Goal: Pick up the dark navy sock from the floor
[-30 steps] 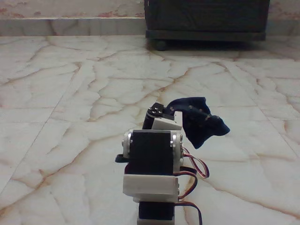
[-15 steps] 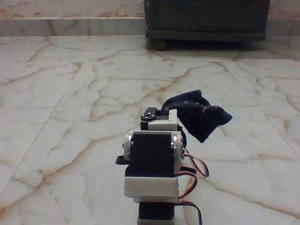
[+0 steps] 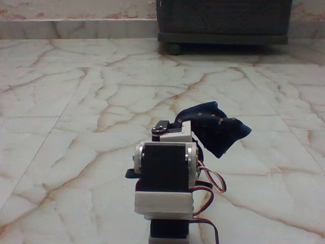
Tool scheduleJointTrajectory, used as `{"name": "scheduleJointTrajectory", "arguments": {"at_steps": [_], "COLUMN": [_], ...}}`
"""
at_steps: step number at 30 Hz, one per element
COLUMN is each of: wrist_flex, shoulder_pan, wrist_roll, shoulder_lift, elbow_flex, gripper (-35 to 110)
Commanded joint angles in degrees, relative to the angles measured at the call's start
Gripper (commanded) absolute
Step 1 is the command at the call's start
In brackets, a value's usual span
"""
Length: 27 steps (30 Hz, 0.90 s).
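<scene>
The dark navy sock (image 3: pixel 216 129) with tiny pale dots hangs bunched just right of the arm's wrist, its lower tip drooping toward the floor (image 3: pixel 76 101). The floor is glossy cream marble with rusty veins. My gripper (image 3: pixel 189 123) is seen from behind, at the sock's left end. Its fingers are hidden by the white wrist block and the fabric, and the sock stays up with the wrist, so it is gripped. The arm's black servo body (image 3: pixel 165 168) fills the lower centre of the fixed view.
A dark wooden cabinet (image 3: pixel 223 20) on a castor (image 3: pixel 174 49) stands at the back right against the wall's skirting (image 3: pixel 76 28). Red and black wires (image 3: pixel 213 183) loop out at the arm's right side. Open marble stretches left and right of the arm.
The sock has turned a little with the wrist since a second ago and its folds have shifted. Over the last half second it has barely moved.
</scene>
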Motion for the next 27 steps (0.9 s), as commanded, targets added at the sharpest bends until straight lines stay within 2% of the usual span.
{"name": "scheduleJointTrajectory", "arguments": {"at_steps": [1,27], "wrist_flex": [0.2,0.7], "shoulder_pan": [-0.6,-1.6], "wrist_roll": [-0.3,3.1], "shoulder_lift": [1.8,1.8], "elbow_flex": [0.0,0.0], "gripper": [0,0]}}
